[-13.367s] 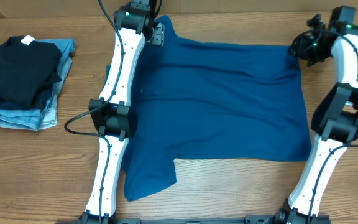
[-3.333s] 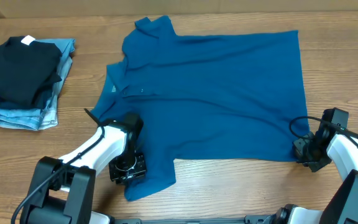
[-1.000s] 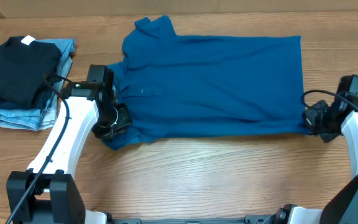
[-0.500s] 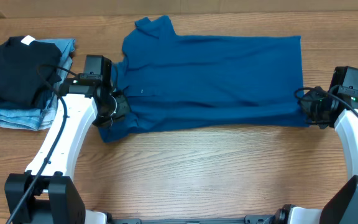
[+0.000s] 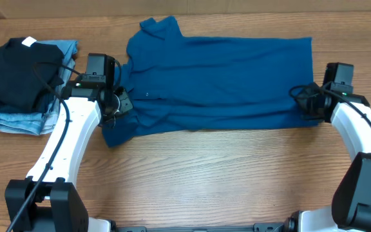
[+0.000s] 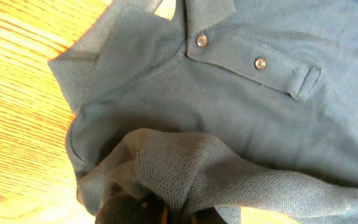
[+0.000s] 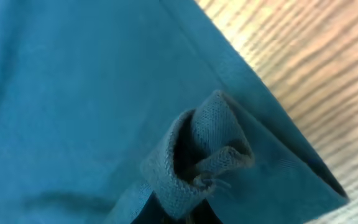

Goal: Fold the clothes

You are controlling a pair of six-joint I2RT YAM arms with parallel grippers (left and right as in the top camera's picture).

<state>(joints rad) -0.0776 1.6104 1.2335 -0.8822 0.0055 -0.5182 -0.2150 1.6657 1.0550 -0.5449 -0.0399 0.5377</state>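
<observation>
Wooden tabletop (image 5: 205,183) throughout, bare across the whole 6 o'clock half. Lying across the middle toward 12 o'clock: teal polo shirt (image 5: 224,71), collar (image 5: 156,26) at 9 to 10 o'clock beside the left gripper, hem end at 3 o'clock.

Judged roughly a third done. Near long edge already doubled up onto the body, making one long band. Still to come, by the look of it: laying that edge flat and letting go, tucking the sleeve flap (image 5: 118,134) sticking out at 8 o'clock, then folding crosswise into a compact packet.

At 9 o'clock, left gripper (image 5: 116,106) on the shoulder end, apparently pinching a raised ridge of knit just below the button placket (image 6: 253,62), fingers mostly buried under cloth in the wrist view. At 3 o'clock, right gripper (image 5: 304,103) pressed together on a bunched corner of the hem.

Little slack along the 12 o'clock side. At 10 o'clock, apart from the shirt and just beyond the left arm: black folded garment (image 5: 18,67) on light-blue jeans (image 5: 15,122), worth avoiding on any outward sweep. Plenty of open room at 6 o'clock for drawing cloth back or swinging either arm.
</observation>
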